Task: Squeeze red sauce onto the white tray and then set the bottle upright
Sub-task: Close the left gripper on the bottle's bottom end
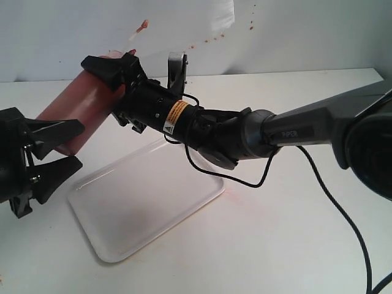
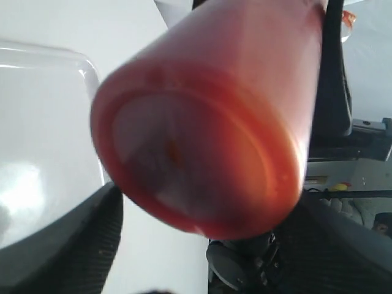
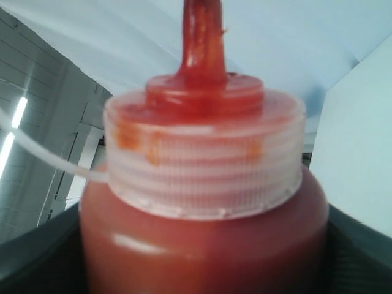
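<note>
While the bottle (image 1: pixel 79 113) hangs tilted above the far left corner of the white tray (image 1: pixel 128 245), base low and cap (image 3: pixel 205 159) high, the right hand (image 1: pixel 113 92) pinches it just below the cap. The left hand (image 1: pixel 78 144) has a finger on either side of the base (image 2: pixel 184 159); cannot tell whether they press. No red sauce shows on the tray.

Judgement: the bottle looks well filled, so fairly heavy for its size. Its wall is soft and will yield under pressure. The plastic is smooth, and the cap smeared, likely slippery. Best hold: mid-body, across the width, clear of the nozzle (image 3: pixel 202 37).
</note>
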You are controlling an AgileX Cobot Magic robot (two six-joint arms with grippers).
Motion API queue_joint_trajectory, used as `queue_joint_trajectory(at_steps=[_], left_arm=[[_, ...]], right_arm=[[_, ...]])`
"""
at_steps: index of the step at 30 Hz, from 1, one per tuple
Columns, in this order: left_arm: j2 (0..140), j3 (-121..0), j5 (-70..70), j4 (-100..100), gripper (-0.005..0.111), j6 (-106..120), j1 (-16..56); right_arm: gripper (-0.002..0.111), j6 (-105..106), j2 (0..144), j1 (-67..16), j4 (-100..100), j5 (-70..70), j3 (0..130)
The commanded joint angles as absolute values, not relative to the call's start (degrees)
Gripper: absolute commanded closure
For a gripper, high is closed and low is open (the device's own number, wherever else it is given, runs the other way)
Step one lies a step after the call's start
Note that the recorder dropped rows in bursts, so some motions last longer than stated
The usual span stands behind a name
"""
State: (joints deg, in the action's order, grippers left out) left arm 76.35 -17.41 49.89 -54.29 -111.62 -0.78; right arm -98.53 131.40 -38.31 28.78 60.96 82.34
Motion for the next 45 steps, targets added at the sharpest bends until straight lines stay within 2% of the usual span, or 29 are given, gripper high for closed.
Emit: queue_joint_trajectory(at_steps=[1, 9, 15, 19, 21, 26, 45], left_arm=[[76.28, -17.68, 45.24, -48.16, 0.043, -107.67, -0.65], [76.28, -17.68, 45.24, -33.45, 0.043, -102.72, -0.65], [76.28, -17.68, 52.68, -20.55, 0.043, -97.42, -0.65], [76.28, -17.68, 55.6, -20.8, 0.043, -97.14, -0.65], [76.28, -17.68, 59.04, -20.91, 0.037, -97.14, -0.65], [76.28, -17.68, 54.8, -20.05, 0.015, -97.04, -0.65], [76.28, -17.68, 54.13, -16.58, 0.016, -94.12, -0.65]], right_arm=[[0.108, -99.0, 130.41, -38.92, 27.92, 65.33, 82.8], [0.108, -99.0, 130.41, -38.9, 28.5, 67.4, 82.8], [0.108, -99.63, 130.41, -38.9, 34.09, 66.95, 82.8], [0.108, -102.91, 130.41, -38.9, 34.5, 66.98, 82.8], [0.108, -103.04, 130.41, -38.9, 34.83, 66.4, 82.8], [0.108, -104.16, 130.41, -39.54, 37.27, 65.16, 82.8], [0.108, -100.27, 130.41, -41.33, 35.74, 60.25, 82.8]])
